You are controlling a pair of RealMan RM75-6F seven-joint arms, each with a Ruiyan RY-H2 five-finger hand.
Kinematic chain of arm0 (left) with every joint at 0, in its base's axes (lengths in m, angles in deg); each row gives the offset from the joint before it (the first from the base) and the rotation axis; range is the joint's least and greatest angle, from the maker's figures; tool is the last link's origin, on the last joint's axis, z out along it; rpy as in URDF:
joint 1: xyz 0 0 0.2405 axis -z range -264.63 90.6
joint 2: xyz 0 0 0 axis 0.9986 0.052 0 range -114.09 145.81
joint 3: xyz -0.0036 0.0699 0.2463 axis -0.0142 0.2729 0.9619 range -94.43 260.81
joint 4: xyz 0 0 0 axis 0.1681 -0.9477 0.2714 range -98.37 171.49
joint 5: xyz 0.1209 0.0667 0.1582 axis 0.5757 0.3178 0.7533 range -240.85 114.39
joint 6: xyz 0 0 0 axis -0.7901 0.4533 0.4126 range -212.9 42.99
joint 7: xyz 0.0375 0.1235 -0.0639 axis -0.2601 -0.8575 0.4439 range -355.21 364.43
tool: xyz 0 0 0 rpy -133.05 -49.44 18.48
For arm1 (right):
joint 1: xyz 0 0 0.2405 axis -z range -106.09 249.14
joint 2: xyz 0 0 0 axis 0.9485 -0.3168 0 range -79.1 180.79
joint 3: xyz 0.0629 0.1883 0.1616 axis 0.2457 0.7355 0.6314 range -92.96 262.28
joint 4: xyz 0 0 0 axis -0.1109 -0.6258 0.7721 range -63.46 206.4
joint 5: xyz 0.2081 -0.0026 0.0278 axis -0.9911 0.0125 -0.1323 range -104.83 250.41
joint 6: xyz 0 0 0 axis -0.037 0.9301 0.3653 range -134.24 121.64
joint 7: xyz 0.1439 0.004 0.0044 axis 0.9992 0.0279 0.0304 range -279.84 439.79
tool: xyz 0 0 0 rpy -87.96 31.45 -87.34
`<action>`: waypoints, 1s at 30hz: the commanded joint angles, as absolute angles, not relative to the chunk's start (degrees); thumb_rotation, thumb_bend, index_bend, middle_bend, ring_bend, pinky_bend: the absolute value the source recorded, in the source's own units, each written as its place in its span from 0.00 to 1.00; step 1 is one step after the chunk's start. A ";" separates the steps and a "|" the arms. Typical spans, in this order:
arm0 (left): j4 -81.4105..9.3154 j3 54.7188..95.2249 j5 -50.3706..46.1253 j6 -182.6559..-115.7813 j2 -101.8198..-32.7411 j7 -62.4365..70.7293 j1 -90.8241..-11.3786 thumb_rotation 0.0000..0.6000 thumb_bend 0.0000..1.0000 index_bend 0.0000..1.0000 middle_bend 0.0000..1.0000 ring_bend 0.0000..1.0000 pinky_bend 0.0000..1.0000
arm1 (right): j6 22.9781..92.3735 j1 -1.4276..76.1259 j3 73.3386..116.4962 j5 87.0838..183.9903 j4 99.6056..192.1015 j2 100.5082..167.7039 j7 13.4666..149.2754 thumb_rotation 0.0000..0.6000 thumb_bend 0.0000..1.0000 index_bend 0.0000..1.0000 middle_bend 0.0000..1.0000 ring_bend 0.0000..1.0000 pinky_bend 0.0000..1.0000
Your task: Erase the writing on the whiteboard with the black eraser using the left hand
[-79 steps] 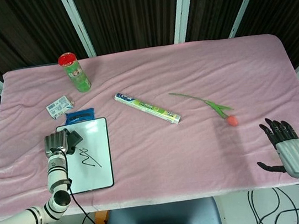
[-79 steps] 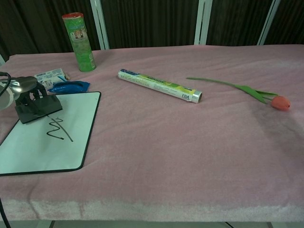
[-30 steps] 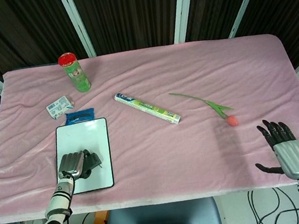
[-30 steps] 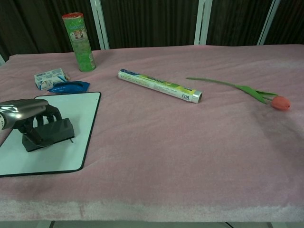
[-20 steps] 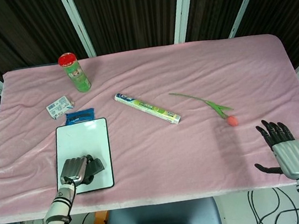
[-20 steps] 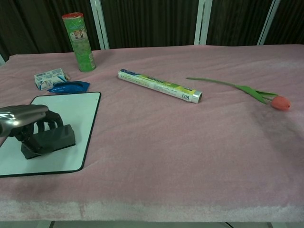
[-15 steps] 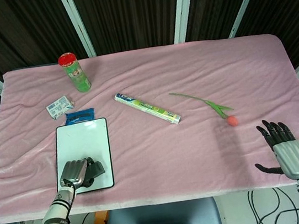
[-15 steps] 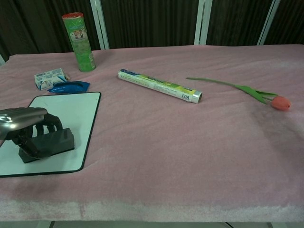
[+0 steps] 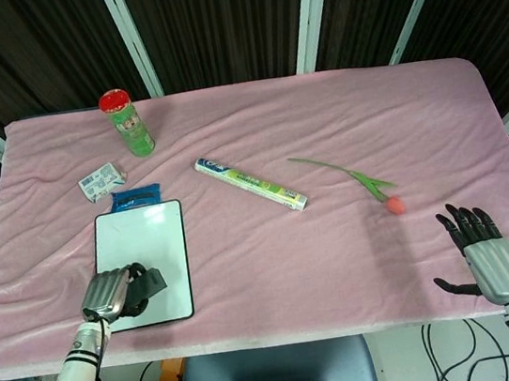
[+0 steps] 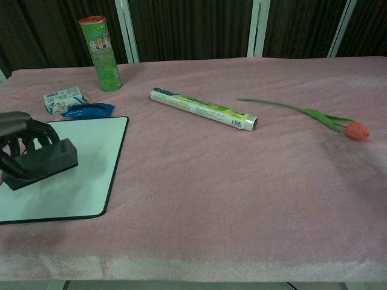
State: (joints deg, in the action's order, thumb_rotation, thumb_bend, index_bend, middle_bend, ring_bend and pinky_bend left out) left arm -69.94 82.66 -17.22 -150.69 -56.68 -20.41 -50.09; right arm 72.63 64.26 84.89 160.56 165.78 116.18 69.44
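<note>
The whiteboard [image 9: 144, 236] [image 10: 91, 160] lies flat at the table's near left, black-rimmed, and its white face shows no writing. My left hand [image 9: 108, 292] [image 10: 18, 136] grips the black eraser [image 9: 144, 285] [image 10: 42, 162] over the board's near left part; in the chest view the eraser looks raised a little off the surface. My right hand [image 9: 480, 239] hovers at the near right edge of the table, fingers spread, holding nothing; the chest view does not show it.
Behind the board lie a blue packet [image 9: 134, 197] and a small white box [image 9: 101, 181]. A green can with a red lid [image 9: 127, 123] stands at the back left. A long foil-wrap tube [image 9: 250, 183] and a tulip [image 9: 394, 204] lie mid-table on the pink cloth [image 9: 339, 254].
The scribble seen 2.6 s ago is gone. My left hand dragged the eraser down the board, then in the last half second pulled it left and lifted it slightly. The right hand stayed put.
</note>
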 commanded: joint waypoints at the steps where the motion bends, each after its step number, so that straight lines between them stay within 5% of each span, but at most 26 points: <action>1: -70.06 81.54 -15.91 -153.92 -53.75 -18.39 -52.54 1.00 0.80 0.68 0.83 0.68 0.63 | 72.55 64.23 84.86 160.54 165.81 116.21 69.28 1.00 0.30 0.00 0.00 0.00 0.11; 12: -57.33 79.99 -23.63 -152.36 -52.86 -16.24 -56.41 1.00 0.75 0.65 0.79 0.67 0.58 | 72.72 64.31 84.73 160.74 165.88 116.27 69.18 1.00 0.30 0.00 0.00 0.00 0.11; 15: -50.80 79.45 -26.19 -147.23 -54.52 -13.22 -57.18 1.00 0.67 0.54 0.66 0.58 0.53 | 72.79 64.34 84.70 160.79 165.85 116.29 69.17 1.00 0.30 0.00 0.00 0.00 0.11; 18: -48.07 79.03 -24.82 -142.42 -54.63 -9.02 -57.86 1.00 0.50 0.27 0.38 0.40 0.44 | 72.61 64.27 84.73 160.65 165.82 116.36 68.99 1.00 0.30 0.00 0.00 0.00 0.11; 22: -46.42 78.99 -21.98 -139.00 -54.95 -5.49 -58.62 1.00 0.41 0.03 0.12 0.16 0.38 | 72.40 64.17 84.75 160.53 165.86 116.48 68.69 1.00 0.30 0.00 0.00 0.00 0.11; 30: -44.61 78.76 -17.33 -137.07 -55.98 -2.54 -59.42 1.00 0.33 0.00 0.00 0.00 0.23 | 72.59 64.24 84.71 160.62 165.84 116.43 68.90 1.00 0.30 0.00 0.00 0.00 0.11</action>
State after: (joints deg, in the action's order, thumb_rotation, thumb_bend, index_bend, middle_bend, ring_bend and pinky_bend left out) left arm -44.80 78.90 -18.19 -136.79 -55.75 -3.15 -59.06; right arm 72.59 64.24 84.71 160.62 165.85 116.44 68.89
